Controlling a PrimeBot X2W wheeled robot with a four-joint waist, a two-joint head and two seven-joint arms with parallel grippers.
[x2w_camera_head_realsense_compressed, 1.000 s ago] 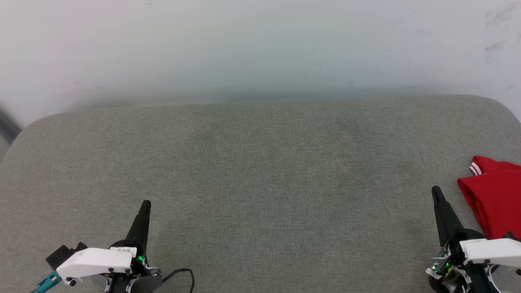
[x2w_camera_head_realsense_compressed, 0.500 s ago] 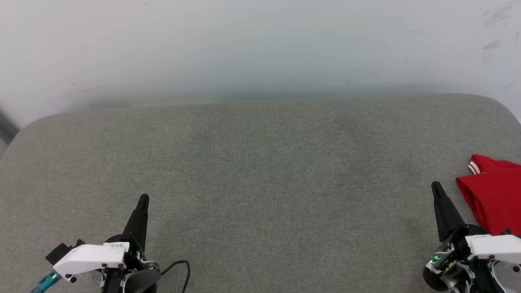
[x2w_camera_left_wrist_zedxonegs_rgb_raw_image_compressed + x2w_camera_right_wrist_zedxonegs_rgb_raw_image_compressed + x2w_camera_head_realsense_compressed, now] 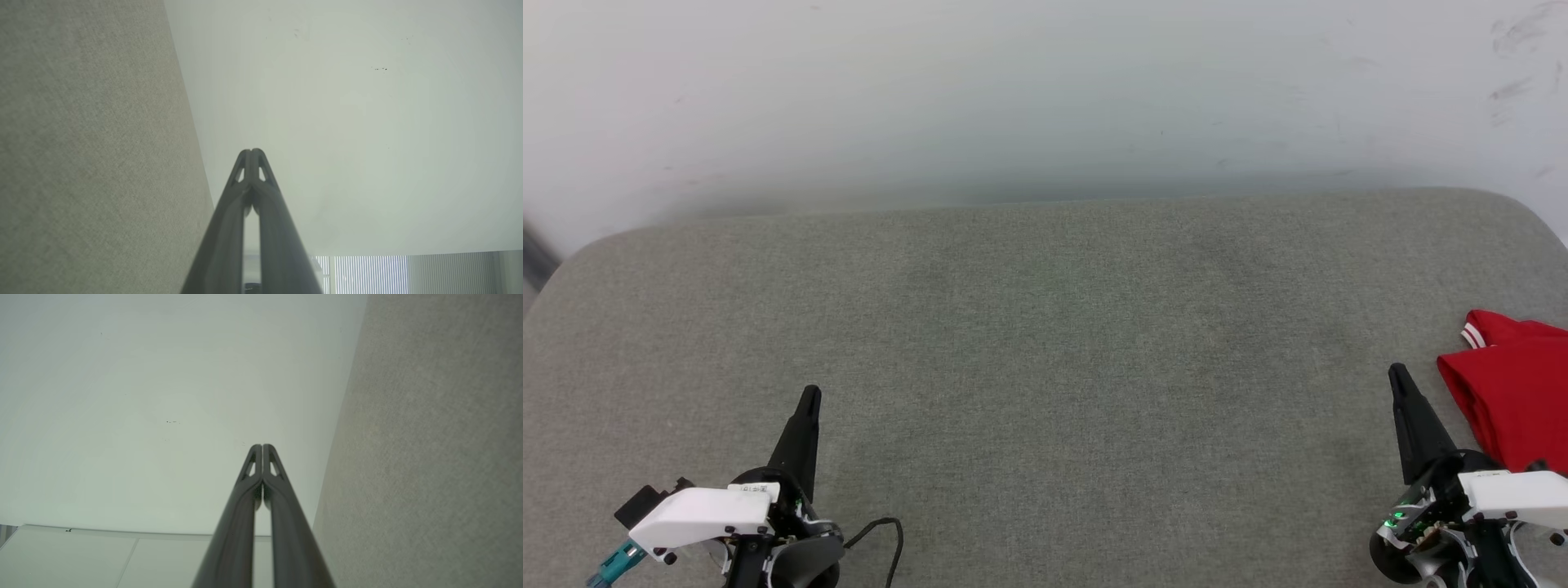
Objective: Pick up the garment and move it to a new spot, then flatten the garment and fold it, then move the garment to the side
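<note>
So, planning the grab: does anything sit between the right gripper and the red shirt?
Nothing visible does. Only bare grey cushion separates the shut right gripper from the red shirt lying at its right.

A red garment point(image 3: 1515, 400) lies folded on a grey upholstered surface point(image 3: 1045, 343), at the far right of the head view, where the frame's edge cuts it off. The part that shows is plain red cloth, lying flat in layers, with a soft rounded fold running down its left side. A strip of red-and-white striped trim point(image 3: 1472, 336) marks its upper left corner. It lies toward the near right of the surface, well apart from the far edge.
</note>
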